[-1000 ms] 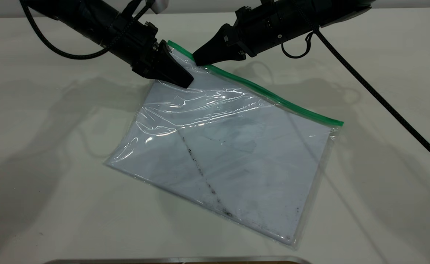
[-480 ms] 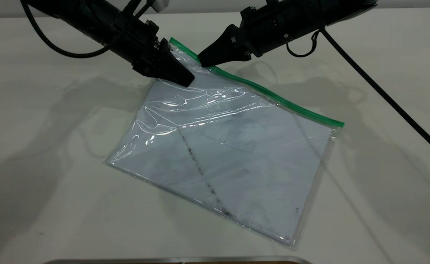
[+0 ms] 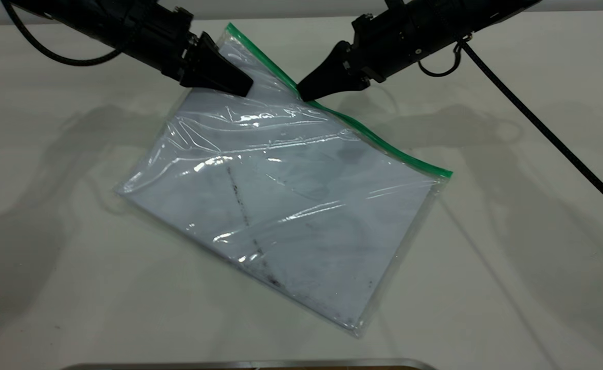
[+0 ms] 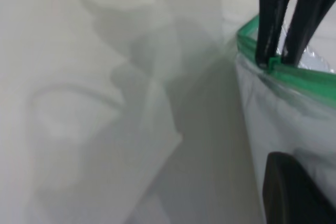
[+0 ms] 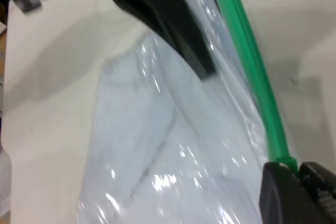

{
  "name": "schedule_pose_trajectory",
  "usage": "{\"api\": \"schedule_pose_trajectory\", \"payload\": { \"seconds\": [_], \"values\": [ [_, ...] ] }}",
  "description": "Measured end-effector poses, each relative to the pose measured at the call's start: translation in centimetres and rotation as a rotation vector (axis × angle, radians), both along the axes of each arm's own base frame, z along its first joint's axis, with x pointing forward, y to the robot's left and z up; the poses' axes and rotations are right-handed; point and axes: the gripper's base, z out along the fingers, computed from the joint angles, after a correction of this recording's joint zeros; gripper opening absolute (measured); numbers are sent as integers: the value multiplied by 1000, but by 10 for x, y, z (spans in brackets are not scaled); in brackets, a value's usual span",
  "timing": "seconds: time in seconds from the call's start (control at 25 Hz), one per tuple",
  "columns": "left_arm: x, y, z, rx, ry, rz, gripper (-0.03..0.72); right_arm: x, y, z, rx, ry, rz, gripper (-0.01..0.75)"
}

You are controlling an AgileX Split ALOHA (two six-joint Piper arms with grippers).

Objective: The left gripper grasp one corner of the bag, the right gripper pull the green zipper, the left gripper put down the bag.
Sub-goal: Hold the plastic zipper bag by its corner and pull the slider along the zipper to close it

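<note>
The bag (image 3: 291, 205) is a clear pouch with white paper inside and a dark diagonal smudge line. It lies tilted on the white table with its far corner lifted. My left gripper (image 3: 247, 91) is shut on that raised corner, just below the green zipper (image 3: 373, 137). My right gripper (image 3: 305, 95) is shut on the strip's small green slider tab (image 5: 286, 160), a short way along from the held corner. The left wrist view shows the right gripper's fingers (image 4: 270, 19) pinching the slider (image 4: 273, 64). The right wrist view shows the left gripper (image 5: 173, 24) beside the strip (image 5: 252, 72).
The white table (image 3: 512, 267) carries only the bag. A metal edge (image 3: 250, 364) runs along the near side. The right arm's black cable (image 3: 553, 139) trails across the table to the right.
The left gripper has risen and moved left with the corner, and the bag has slid left and tilted more. The right gripper has moved right along the green strip.
</note>
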Motion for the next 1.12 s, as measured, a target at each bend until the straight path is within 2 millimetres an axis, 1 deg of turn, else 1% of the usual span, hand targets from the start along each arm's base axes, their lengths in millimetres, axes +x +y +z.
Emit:
{"api": "schedule_pose_trajectory", "payload": {
  "seconds": [0.2,0.32,0.64,0.8,0.92,1.12],
  "values": [
    [4,12,4,-47,10,40,65,6,-17,-6,-79,-33,-10,44],
    [6,16,7,-92,4,66,65,8,-27,-8,-122,-52,-15,44],
    [12,19,15,-187,-22,120,65,8,-33,-15,-223,-88,18,47],
    [15,27,17,-206,-25,146,65,6,-39,-19,-295,-71,44,47],
    [16,34,18,-213,-27,167,65,5,-47,-21,-340,-38,47,48],
    [17,37,18,-223,-25,170,65,1,-59,-23,-373,30,71,48]
  ]
}}
